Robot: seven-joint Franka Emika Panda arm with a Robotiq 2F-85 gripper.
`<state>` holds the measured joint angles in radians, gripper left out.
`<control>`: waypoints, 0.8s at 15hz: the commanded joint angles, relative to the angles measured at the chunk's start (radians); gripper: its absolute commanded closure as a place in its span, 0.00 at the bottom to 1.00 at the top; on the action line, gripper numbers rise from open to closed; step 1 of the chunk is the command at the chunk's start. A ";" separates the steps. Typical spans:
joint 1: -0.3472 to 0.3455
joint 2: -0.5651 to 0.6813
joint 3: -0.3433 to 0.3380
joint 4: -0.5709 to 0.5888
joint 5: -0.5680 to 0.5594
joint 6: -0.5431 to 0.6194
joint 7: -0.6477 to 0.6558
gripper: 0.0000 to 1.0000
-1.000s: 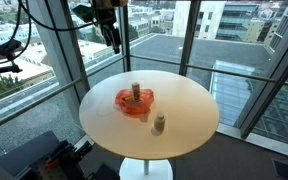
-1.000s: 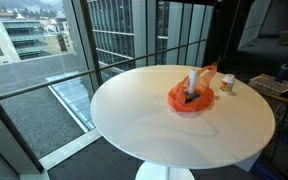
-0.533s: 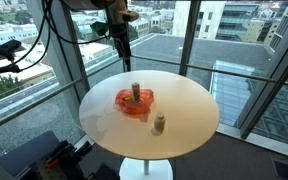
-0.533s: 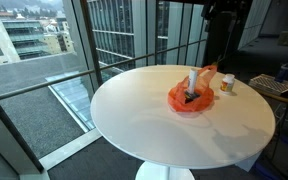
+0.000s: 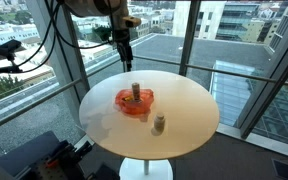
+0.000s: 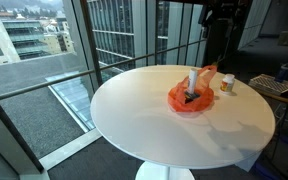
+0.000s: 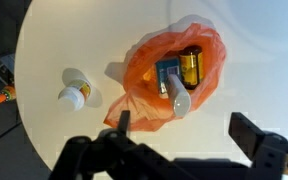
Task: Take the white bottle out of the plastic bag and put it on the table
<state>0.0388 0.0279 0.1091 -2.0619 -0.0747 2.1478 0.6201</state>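
The tool hangs wide open above the orange bag, well inside the edge of the counter. Best to drop straight, jaws straddling the white bottle, clear of plastic.

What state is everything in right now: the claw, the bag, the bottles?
gripper: open, empty, hanging above the bag.
orange plastic bag: open at the top, resting on the table.
white bottle: upright inside the bag, not yet taken out.
small bottle: upright on the table, capped, outside the bag.
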 commanded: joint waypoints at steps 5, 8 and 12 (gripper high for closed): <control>0.017 0.140 -0.040 0.025 -0.011 0.073 -0.022 0.00; 0.023 0.204 -0.060 0.036 -0.008 0.131 -0.016 0.00; 0.031 0.281 -0.082 0.068 0.018 0.169 -0.027 0.00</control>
<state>0.0513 0.2534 0.0518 -2.0459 -0.0747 2.3054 0.6133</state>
